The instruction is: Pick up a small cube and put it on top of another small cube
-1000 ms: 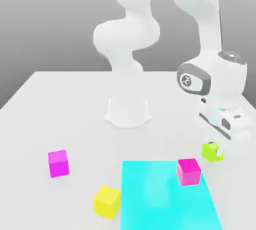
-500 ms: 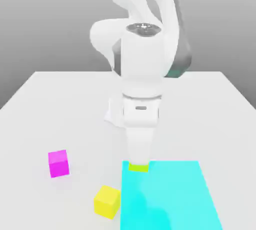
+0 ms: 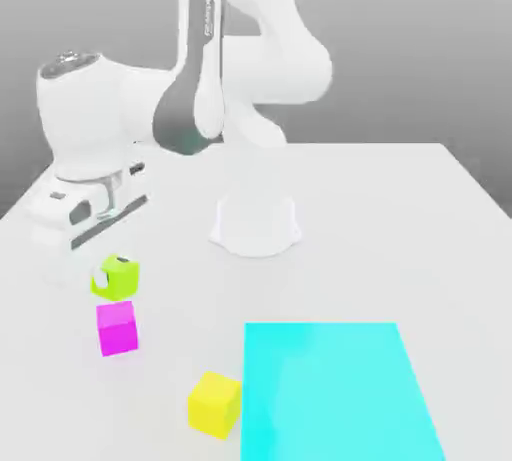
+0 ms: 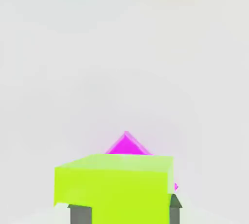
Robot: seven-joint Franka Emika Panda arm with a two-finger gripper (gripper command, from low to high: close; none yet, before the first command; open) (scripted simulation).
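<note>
Gripper (image 3: pixel 112 276) was closed on the lime cube (image 3: pixel 118 279), w/ the cube btwn its fingertips, held up off the tabletop (image 3: pixel 350 249). Magenta cube (image 3: pixel 117 329) was below the gripper, partly hidden behind the lime one in the hand view; lime not seated on it, a bit rotated rel. to it. Yellow cube (image 3: pixel 214 405) sat further from the gripper, toward the ext. view's right, & the cyan mat (image 3: pixel 335 389) lay beyond that, well apart from the gripper.

Lime-green cube (image 3: pixel 117 278), magenta cube (image 3: pixel 117 329), yellow cube (image 3: pixel 214 405), cyan square (image 3: pixel 335 389).
</note>
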